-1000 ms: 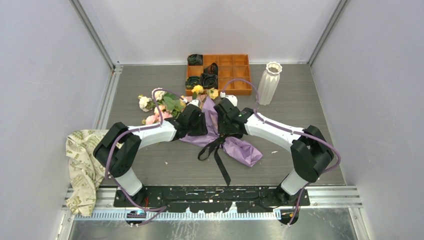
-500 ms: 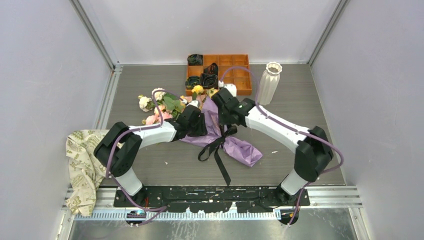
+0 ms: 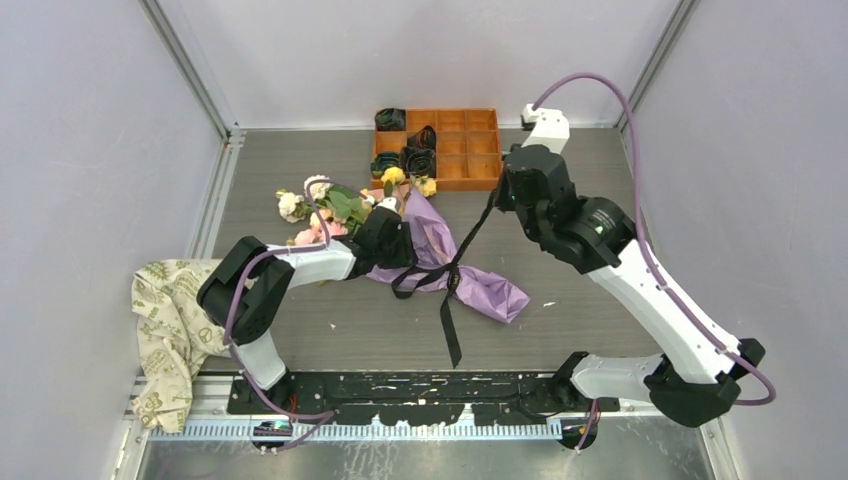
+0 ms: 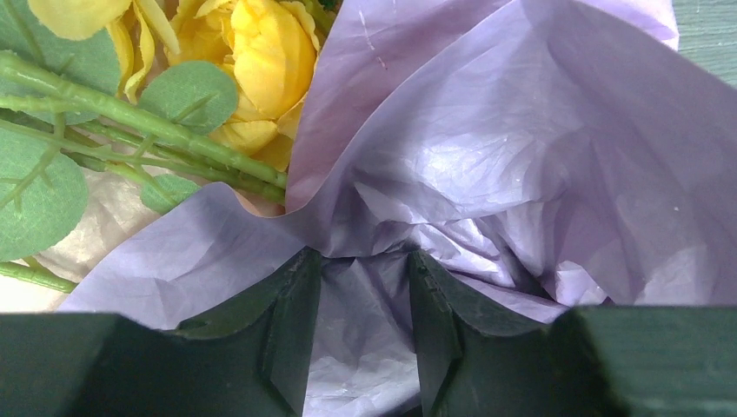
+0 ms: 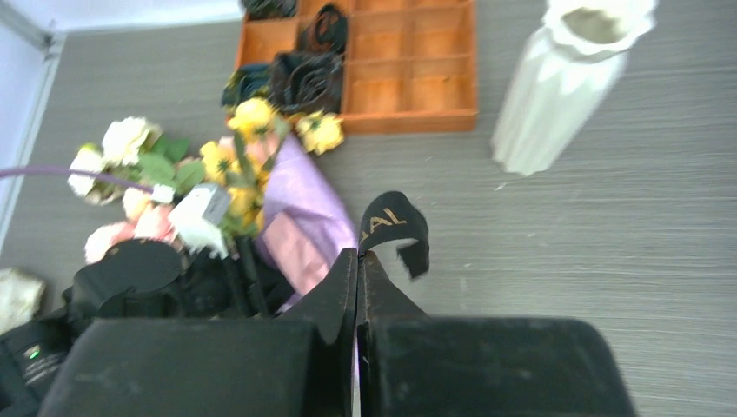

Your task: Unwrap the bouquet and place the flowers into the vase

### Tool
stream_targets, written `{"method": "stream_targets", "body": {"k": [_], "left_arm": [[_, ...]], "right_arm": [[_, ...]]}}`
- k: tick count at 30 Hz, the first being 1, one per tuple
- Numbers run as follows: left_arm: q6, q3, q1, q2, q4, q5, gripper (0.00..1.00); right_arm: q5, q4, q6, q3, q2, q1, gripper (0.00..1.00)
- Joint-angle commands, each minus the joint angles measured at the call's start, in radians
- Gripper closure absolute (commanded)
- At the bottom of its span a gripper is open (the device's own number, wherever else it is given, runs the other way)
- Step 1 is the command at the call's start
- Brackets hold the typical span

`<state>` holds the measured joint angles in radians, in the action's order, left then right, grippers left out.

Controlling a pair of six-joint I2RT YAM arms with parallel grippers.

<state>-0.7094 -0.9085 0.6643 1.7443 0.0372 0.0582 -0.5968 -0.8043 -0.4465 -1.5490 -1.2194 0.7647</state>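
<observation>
Now we are at the untying step, judging by how things lie. At the far left of the top view a beige patterned cloth [image 3: 165,320] hangs over the surface's [image 3: 300,340] edge, out of play. Next comes the left claw [image 3: 388,240], its jaws about half apart and filled with crinkled purple paper, so we take it to be pinning the bouquet [image 3: 435,225] at its wrapped neck. The flowers [image 3: 335,205] fan toward the upper left, still inside the wrap.

From the middle of the bundle the black ribbon [image 3: 470,235] runs taut, up and to the right, into the right claw [image 3: 503,195], whose jaws are pressed tight on the ribbon's end, raised above the surface. Loops lie at the knot, so the bow looks only partly undone.

The next move calls for the right claw to let go of the ribbon.

The vase [image 5: 561,87] stands upright at the upper right of the right wrist view, beside the orange tray [image 5: 408,120]; from above the arm hides it.

Gold letters "AL" show on the ribbon end; the rest we cannot read.
</observation>
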Motion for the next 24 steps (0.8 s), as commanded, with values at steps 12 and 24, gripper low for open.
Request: {"method": "stream_targets", "body": {"k": [12,24], "left_arm": [[0.055,-0.022,-0.006,-0.204,-0.246,0.097,0.57],[0.186,-0.091,0.145,-0.595,-0.469,0.120,0.44]], "right_arm": [[-0.211,-0.104,-0.021,0.112,0.010,-0.216,0.82],[0.049,0.005,-0.050,0.165,-0.026,-0.404,0.38]]}}
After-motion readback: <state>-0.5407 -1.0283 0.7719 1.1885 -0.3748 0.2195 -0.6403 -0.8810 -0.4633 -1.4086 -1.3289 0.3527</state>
